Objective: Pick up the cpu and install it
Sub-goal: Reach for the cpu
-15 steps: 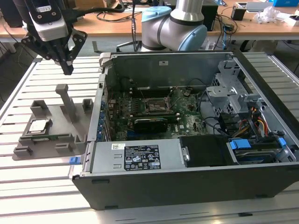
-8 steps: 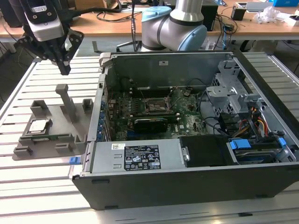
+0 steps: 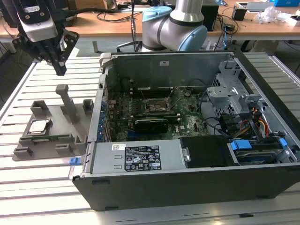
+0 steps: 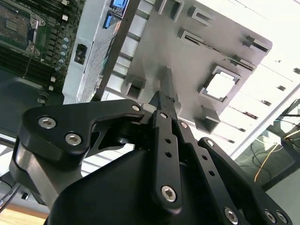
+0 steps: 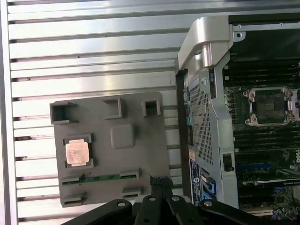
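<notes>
exterior view: raised, oblique, wide | both wrist views: looking down, sharing gray tray (image 5: 140, 159) and motherboard (image 5: 267, 140)

- A robotics lab or electronics workshop: a slatted metal bench (image 3: 42, 201) lies beneath the gripper (image 3: 60, 70).
- Beside the gripper sits an opened computer case (image 3: 187, 192), its circuit board (image 3: 187, 119) bare.
- Beyond the gripper, wooden desks (image 3: 93, 26) carry tangled cables (image 3: 108, 18).
</notes>
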`<state>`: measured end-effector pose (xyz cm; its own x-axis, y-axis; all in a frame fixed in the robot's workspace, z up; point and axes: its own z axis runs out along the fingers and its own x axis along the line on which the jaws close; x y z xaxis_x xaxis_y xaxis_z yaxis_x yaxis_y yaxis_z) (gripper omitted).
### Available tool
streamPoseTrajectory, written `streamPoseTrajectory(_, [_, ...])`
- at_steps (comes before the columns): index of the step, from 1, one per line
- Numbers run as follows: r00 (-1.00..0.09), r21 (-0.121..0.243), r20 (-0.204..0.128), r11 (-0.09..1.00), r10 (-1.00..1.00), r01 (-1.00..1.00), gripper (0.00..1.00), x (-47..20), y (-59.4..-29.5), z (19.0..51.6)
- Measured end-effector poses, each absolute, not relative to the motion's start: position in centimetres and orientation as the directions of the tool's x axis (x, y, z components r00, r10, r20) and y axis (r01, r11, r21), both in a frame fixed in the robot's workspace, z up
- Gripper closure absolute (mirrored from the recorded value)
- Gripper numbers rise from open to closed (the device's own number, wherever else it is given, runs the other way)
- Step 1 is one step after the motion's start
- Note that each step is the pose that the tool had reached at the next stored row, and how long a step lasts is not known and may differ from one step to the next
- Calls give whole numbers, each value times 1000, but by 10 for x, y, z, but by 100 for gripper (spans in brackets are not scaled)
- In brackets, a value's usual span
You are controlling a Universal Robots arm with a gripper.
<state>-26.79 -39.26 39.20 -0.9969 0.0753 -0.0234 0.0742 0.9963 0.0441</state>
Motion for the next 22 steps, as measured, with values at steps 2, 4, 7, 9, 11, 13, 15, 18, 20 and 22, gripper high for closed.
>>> streamPoseTrajectory(2, [-997,44,-23,996,75,74,89,-271,-393,392])
streamPoseTrajectory(4, [-997,44,-23,996,75,74,89,-275,-393,392])
streamPoseTrajectory(7, [-997,44,-23,996,75,74,89,-281,-393,392])
streamPoseTrajectory(9, [-997,44,-23,996,75,74,89,-288,-393,392])
streamPoseTrajectory(11, [-997,44,-23,996,75,74,89,-292,-393,392])
streamPoseTrajectory(13, [-997,44,-23,996,75,74,89,-296,-393,392])
streamPoseTrajectory(15, [-997,44,-23,996,75,74,89,-301,-393,392])
streamPoseTrajectory(18, [-997,44,-23,996,75,74,89,-305,-393,392])
streamPoseTrajectory(20, [-997,44,-23,996,75,74,89,-307,-393,392])
streamPoseTrajectory(22, [-997,44,-23,996,75,74,89,-308,-393,392])
